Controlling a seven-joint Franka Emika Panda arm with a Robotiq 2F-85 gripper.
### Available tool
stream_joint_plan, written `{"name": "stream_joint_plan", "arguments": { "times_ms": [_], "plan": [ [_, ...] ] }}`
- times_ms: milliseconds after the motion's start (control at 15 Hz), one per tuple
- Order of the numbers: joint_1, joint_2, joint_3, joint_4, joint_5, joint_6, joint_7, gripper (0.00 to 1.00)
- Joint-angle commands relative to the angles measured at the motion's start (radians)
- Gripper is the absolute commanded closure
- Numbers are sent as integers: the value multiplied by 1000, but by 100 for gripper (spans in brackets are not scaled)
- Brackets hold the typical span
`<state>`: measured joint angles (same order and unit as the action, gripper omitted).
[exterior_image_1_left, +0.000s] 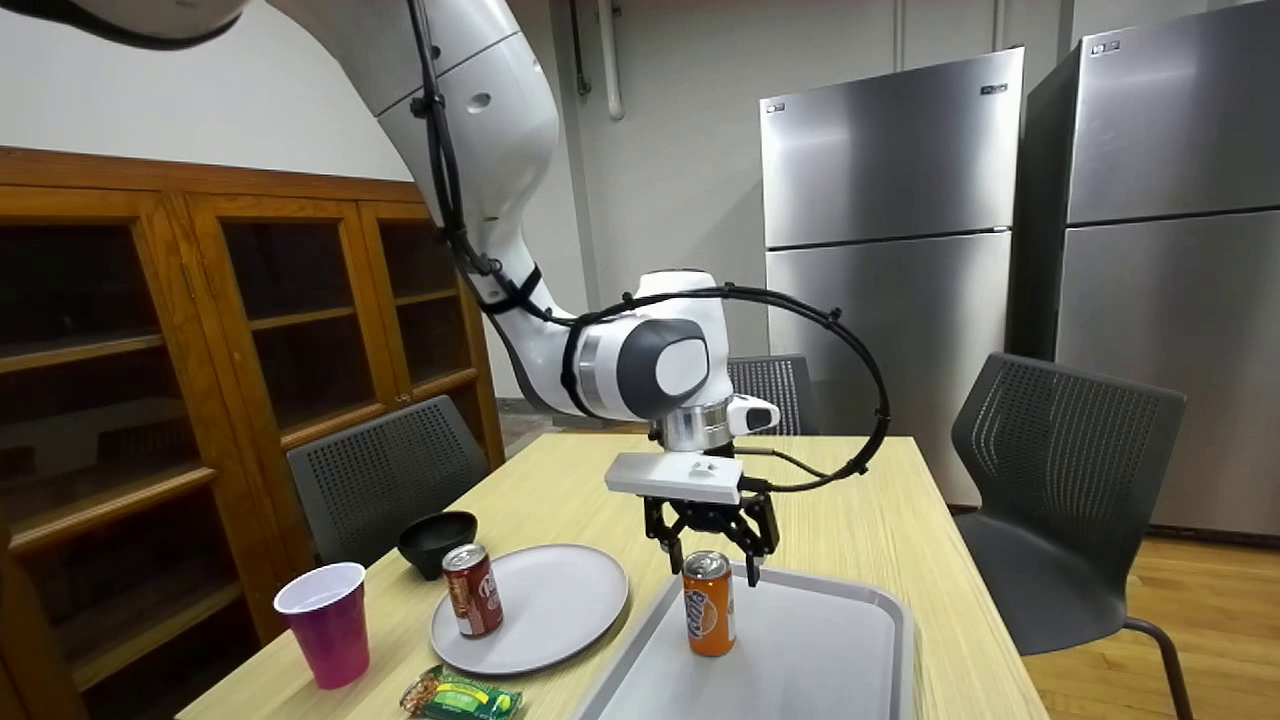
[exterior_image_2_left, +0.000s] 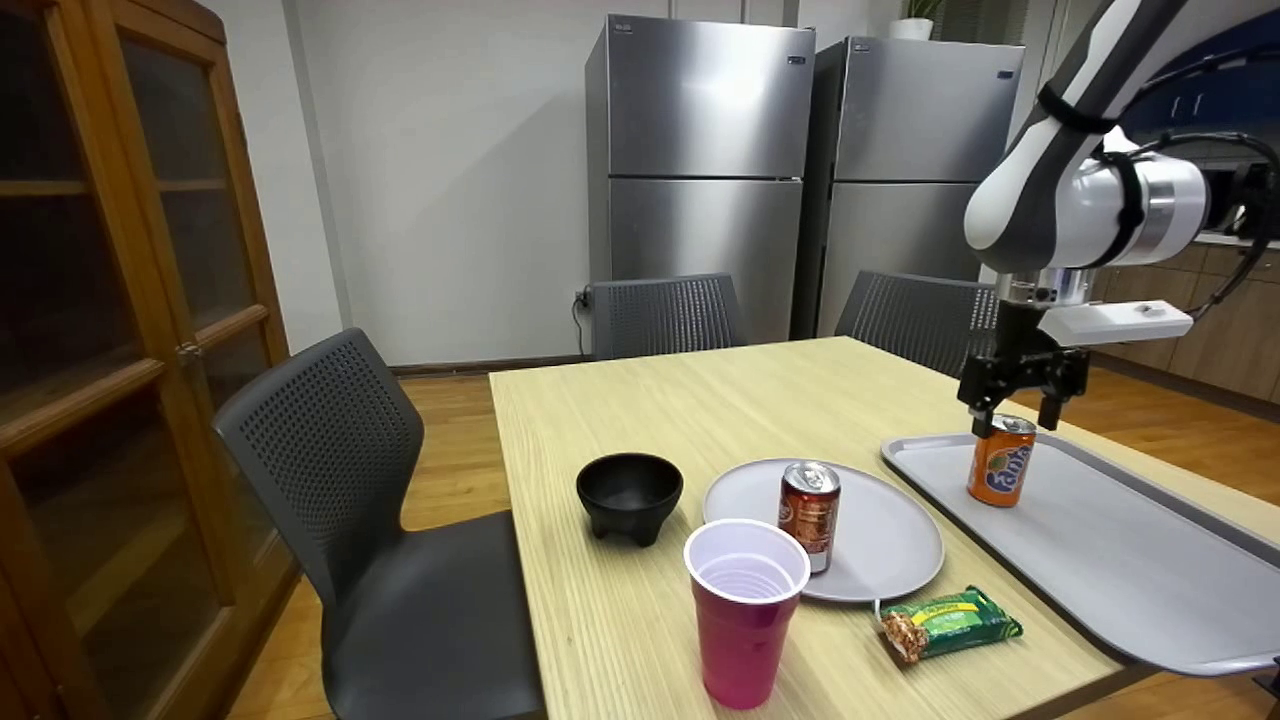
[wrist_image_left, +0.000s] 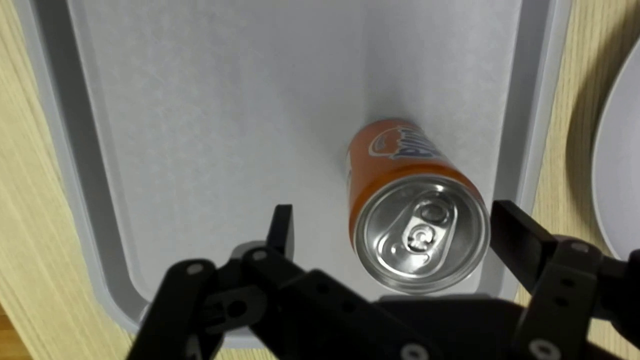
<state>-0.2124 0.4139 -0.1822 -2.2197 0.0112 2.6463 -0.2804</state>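
Worktop before steel refrigerators, hand spread at the top of an orange can.
Plate with red can, black bowl, magenta cup and green packet sit to one side of the tray bearing the orange can; arm bent down, one finger just beside the lid.

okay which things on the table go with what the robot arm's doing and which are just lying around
Likely in the job:
orange can, open gripper straddling its top
gray tray under it

Seemingly just lying about:
red can
gray plate under it
pink cup
black bowl
snack packet
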Motion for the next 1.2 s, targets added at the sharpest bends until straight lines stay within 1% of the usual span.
{"name": "stream_joint_plan", "arguments": {
  "times_ms": [0,600,667,733,1000,1067,1133],
  "plan": [
    [-17,27,19,28,-21,-4,16,0],
    [-14,47,16,33,-38,2,17,0],
    [-15,47,18,31,-39,5,12,25],
    [-14,47,18,30,-41,8,13,26],
    [-15,47,21,30,-44,5,10,60],
    [-15,46,22,29,-44,4,9,62],
    [-15,45,22,28,-45,4,9,62]
  ]
}}
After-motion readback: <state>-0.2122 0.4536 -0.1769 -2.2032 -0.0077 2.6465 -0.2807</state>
